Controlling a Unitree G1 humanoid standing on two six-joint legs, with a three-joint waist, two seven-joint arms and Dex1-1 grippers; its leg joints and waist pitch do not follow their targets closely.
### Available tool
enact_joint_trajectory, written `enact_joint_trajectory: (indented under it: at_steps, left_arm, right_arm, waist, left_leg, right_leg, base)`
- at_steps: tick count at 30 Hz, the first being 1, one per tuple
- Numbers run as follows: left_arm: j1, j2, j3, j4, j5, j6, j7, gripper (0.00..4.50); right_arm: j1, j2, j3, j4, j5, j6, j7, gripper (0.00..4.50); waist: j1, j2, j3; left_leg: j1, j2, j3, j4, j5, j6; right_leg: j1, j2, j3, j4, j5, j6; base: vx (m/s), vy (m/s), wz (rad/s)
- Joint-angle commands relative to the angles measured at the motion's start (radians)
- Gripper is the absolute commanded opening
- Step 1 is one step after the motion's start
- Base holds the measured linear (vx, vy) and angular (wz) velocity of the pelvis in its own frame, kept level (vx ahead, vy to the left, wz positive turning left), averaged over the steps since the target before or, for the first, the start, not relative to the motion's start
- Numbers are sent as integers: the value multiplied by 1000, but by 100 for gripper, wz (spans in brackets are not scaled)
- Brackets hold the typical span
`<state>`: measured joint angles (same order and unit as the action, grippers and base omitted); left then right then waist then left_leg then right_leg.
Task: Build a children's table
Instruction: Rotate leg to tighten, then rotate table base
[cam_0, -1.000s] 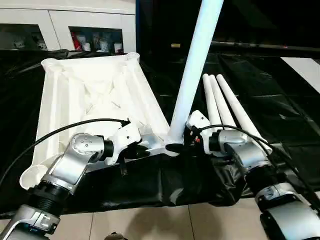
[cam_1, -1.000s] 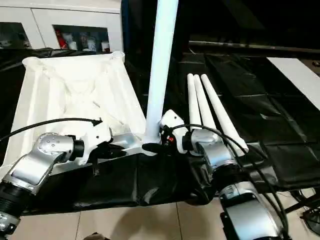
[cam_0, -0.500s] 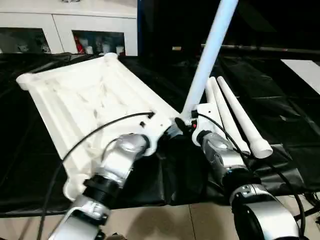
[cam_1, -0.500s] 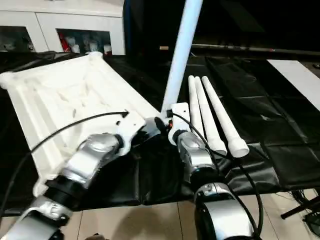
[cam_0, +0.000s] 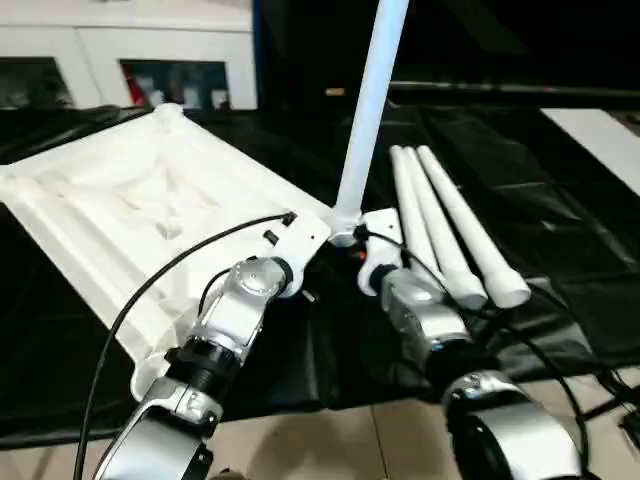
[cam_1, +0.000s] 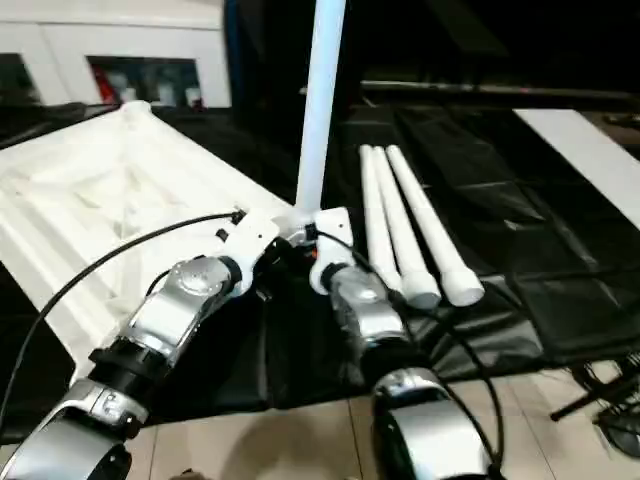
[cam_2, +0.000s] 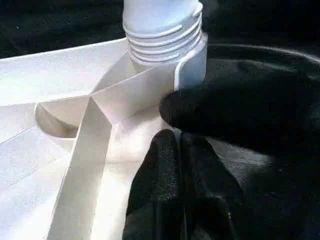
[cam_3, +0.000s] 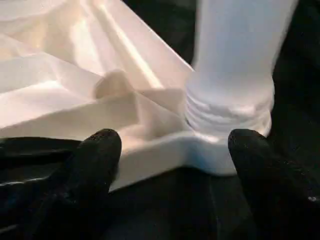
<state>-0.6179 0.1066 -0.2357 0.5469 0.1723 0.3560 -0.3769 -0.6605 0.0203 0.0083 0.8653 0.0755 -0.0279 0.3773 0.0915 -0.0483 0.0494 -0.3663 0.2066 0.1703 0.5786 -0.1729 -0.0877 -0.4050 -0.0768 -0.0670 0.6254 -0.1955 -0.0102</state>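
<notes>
The white tabletop (cam_0: 120, 200) lies ribbed side up on the black cloth, turned diagonally. One white leg (cam_0: 368, 110) stands upright with its threaded end in the right-hand corner socket (cam_3: 230, 125). Three more legs (cam_0: 440, 220) lie side by side to the right. My left gripper (cam_2: 179, 145) is shut on the tabletop's rim just beside that socket. My right gripper (cam_3: 175, 147) is open, with its fingers (cam_3: 97, 150) straddling the corner socket at the base of the upright leg.
The black cloth-covered work table (cam_0: 560, 200) stretches to the right and back. White cabinets (cam_0: 60, 60) stand behind at the left. A white panel (cam_0: 600, 130) lies at the far right. Pale floor tiles (cam_0: 330, 440) show below the table's front edge.
The tabletop has swung counter-clockwise while the lying legs stayed put, and its corner with the upright leg has moved away from me. Both forearms swung inward with it.
</notes>
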Motion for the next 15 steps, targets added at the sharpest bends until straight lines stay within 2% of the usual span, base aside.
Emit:
enact_joint_trajectory:
  at_steps: [1, 2, 3, 4, 5, 6, 7, 10, 14, 15]
  left_arm:
    - [-13, 14, 23, 35, 2, -102, 46, 0]
    - [-17, 14, 28, 39, -1, -115, 52, 29]
    - [-27, 7, 63, 31, -49, -118, 24, 47]
    - [-29, 6, 72, 23, -59, -116, 22, 58]
    - [-35, 8, 96, -2, -80, -106, 18, 62]
    - [-38, 9, 104, -10, -82, -104, 21, 70]
    - [-41, 19, 108, -20, -73, -113, 34, 83]
    - [-45, 63, 135, -58, -62, -98, 54, 104]
    - [-18, 185, 210, -154, -44, -16, 80, 142]
    - [-9, 208, 221, -172, -41, 4, 79, 149]
  right_arm:
    - [42, -38, 21, -109, -2, 44, 46, 376]
    - [48, -42, 23, -120, -3, 47, 50, 382]
    - [68, -50, 25, -145, -11, 54, 58, 383]
    - [71, -52, 26, -147, -15, 52, 56, 383]
    - [77, -54, 27, -146, -26, 48, 48, 383]
    - [77, -55, 28, -143, -30, 46, 44, 383]
    - [76, -54, 29, -139, -31, 46, 41, 383]
    - [78, -50, 40, -152, -31, 60, 41, 383]
    - [87, -42, 62, -196, -31, 103, 47, 383]
    - [88, -41, 67, -200, -33, 108, 50, 383]
  waist:
    - [8, -3, -62]
    - [9, -4, -63]
    - [9, 0, -64]
    - [9, 3, -65]
    - [8, 0, -67]
    - [7, 6, -68]
    - [3, 5, -66]
    - [2, 6, -64]
    - [-3, 8, -63]
    - [-3, 11, -62]
  left_leg:
    - [2, 19, -1, -64, -154, 44]
    - [2, 18, -1, -64, -143, 47]
    - [1, 18, -1, -64, -145, 43]
    - [3, 18, 0, -62, -143, 39]
    - [2, 18, 0, -60, -132, 37]
    - [0, 19, -1, -60, -123, 37]
    - [2, 20, 0, -61, -134, 37]
    - [5, 21, -1, -62, -155, 35]
    - [8, 22, -2, -64, -158, 22]
    - [9, 23, -2, -65, -161, 15]
  right_leg:
    - [54, -59, 46, -77, -113, -157]
    - [55, -59, 45, -76, -97, -158]
    - [56, -62, 45, -75, -101, -165]
    - [55, -62, 46, -75, -95, -171]
    - [57, -62, 46, -71, -67, -187]
    - [57, -62, 46, -66, -35, -204]
    - [55, -59, 44, -68, -32, -209]
    - [54, -60, 45, -69, -57, -211]
    - [53, -57, 44, -66, -66, -202]
    - [52, -57, 45, -64, -68, -201]
  base:
    - [0, 0, 0]
    - [0, 0, 0]
    - [0, 0, 0]
    - [0, 0, 0]
    - [0, 0, 0]
    - [0, 0, 0]
    - [0, 0, 0]
    - [0, 0, 0]
    - [0, 0, 0]
    - [0, 0, 0]
